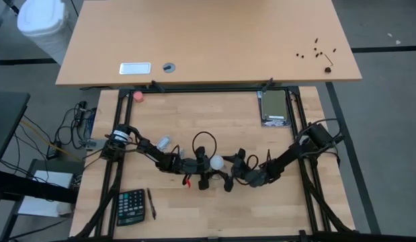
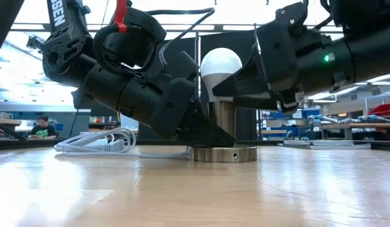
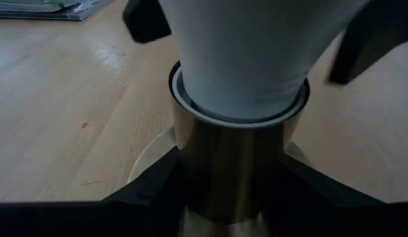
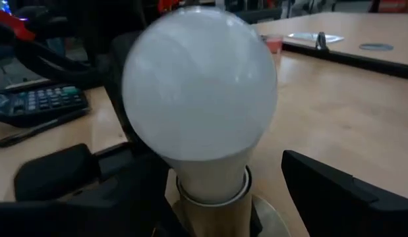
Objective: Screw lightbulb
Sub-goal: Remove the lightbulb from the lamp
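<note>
The white lightbulb (image 2: 221,66) stands upright with its neck in a shiny metal socket tube (image 2: 223,118). The tube rises from a round base disc (image 2: 222,154) that lies flat on the table. My left gripper (image 3: 230,204) reaches in from the table's left and is shut on the tube low down. My right gripper (image 4: 190,184) comes from the table's right and stands open. Its fingers (image 4: 335,191) flank the bulb's neck (image 4: 213,178), and a gap shows beside the neck. In the high view the bulb (image 1: 216,161) sits between the two grippers. My left gripper pinches the socket tube's lower part (image 3: 190,164) between its two fingers, one on each side. The fingers (image 2: 210,133) slant down from the table's left and lie across the tube. The tube stands upright, with its base disc on the table.
A white cord (image 2: 100,142) lies coiled behind my left arm, and a black cable loop (image 1: 204,141) lies beyond the bulb. A calculator (image 1: 130,207) and pen (image 1: 152,203) lie near left. A silver box (image 1: 275,107) sits far right, and a red object (image 1: 138,96) far left.
</note>
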You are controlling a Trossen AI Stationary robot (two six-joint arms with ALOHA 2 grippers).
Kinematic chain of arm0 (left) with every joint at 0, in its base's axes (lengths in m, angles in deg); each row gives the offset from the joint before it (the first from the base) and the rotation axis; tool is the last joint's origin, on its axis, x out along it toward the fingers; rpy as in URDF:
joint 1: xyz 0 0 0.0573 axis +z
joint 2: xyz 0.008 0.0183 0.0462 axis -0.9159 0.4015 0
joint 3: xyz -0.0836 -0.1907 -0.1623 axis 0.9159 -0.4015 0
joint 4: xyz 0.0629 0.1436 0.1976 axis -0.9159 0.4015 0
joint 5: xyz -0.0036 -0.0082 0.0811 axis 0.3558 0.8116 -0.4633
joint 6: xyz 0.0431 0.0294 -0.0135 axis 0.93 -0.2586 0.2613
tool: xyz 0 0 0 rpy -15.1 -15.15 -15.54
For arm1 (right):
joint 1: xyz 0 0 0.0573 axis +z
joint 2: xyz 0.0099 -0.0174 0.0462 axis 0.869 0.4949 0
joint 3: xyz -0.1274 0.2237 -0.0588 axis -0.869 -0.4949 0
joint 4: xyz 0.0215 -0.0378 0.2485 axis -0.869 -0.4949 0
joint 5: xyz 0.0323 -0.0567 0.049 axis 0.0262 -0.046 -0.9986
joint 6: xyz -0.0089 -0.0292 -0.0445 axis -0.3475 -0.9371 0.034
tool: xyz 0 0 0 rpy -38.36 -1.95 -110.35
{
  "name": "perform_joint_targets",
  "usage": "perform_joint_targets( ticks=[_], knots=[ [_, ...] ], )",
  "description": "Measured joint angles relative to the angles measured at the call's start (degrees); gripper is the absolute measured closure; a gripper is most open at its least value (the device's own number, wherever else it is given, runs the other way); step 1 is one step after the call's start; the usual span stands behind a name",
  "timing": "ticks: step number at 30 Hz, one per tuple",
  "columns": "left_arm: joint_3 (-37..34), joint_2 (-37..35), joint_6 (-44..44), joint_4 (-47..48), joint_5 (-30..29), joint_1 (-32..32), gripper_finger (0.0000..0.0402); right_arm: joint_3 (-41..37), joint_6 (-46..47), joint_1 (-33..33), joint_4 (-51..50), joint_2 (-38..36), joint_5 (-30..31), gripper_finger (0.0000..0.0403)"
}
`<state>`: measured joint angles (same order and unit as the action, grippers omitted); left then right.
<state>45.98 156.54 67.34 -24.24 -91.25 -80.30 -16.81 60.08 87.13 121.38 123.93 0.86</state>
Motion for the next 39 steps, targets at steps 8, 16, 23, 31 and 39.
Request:
perform_joint_targets(
  ticks=[8, 16, 23, 31, 39],
  knots=[
    [-0.02, 0.0, 0.03, -0.16, -0.05, 0.0, 0.0206, 0.02, -9.65, -0.04, 22.97, 9.65, 0.53, 0.0097],
    [-0.02, 0.02, 0.01, -0.18, -0.07, 0.0, 0.0206, 0.02, -11.39, -0.07, 23.51, 10.46, 2.01, 0.0102],
    [-0.02, 0.02, -0.05, -0.18, -0.19, 0.02, 0.0206, 0.02, -12.93, -0.33, 24.14, 10.46, 0.28, 0.0188],
    [-0.04, 0.02, -0.12, -0.16, -0.22, 0.02, 0.0206, -0.04, -14.21, -0.31, 24.1, 10.48, 0.19, 0.0257],
    [0.04, 0.07, -0.04, -0.11, 0.18, 0.0, 0.0206, -4.08, -13.9, -0.41, 25.91, 8.73, -4.88, 0.0257]
  ],
)
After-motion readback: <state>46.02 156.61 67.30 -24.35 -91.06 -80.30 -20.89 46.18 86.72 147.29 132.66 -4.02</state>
